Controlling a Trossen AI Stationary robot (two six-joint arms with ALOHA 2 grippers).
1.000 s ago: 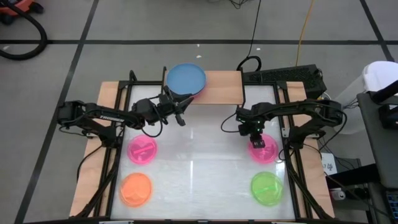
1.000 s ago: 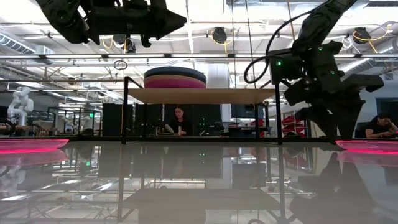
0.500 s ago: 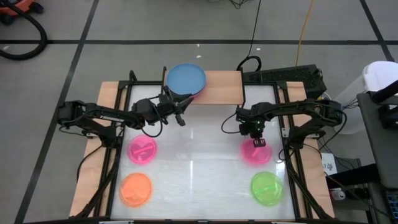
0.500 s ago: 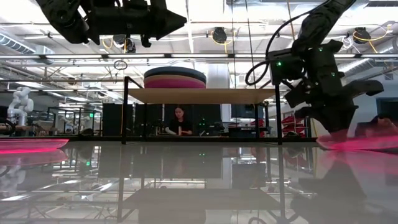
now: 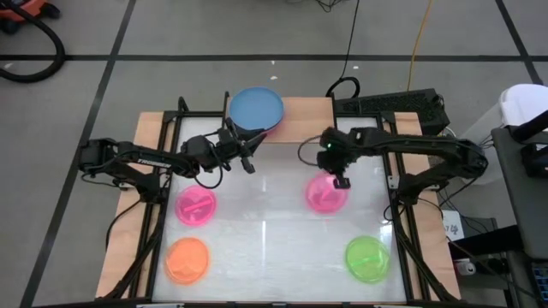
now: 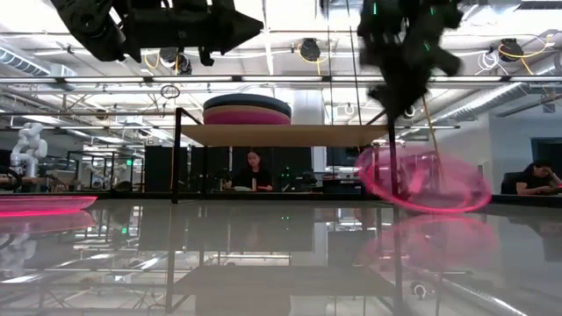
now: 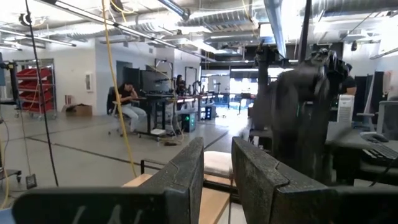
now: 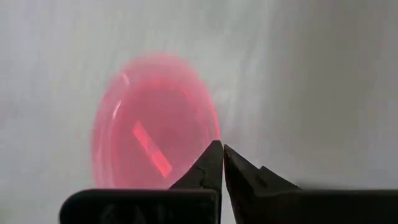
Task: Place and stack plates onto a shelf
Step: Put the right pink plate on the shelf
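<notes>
Now the hot pink plate (image 5: 327, 192) hangs tilted off the table, nearer the middle than a second ago, when it lay flat at the right edge under the right gripper (image 5: 342, 181). That suggests the pickup has worked and the carry toward the shelf (image 5: 301, 119) has begun. The right fingers are clenched on the plate's rim, nearly touching. The left gripper (image 5: 247, 159) waits beside the shelf's blue plate (image 5: 256, 108), fingers slightly parted and empty.
</notes>
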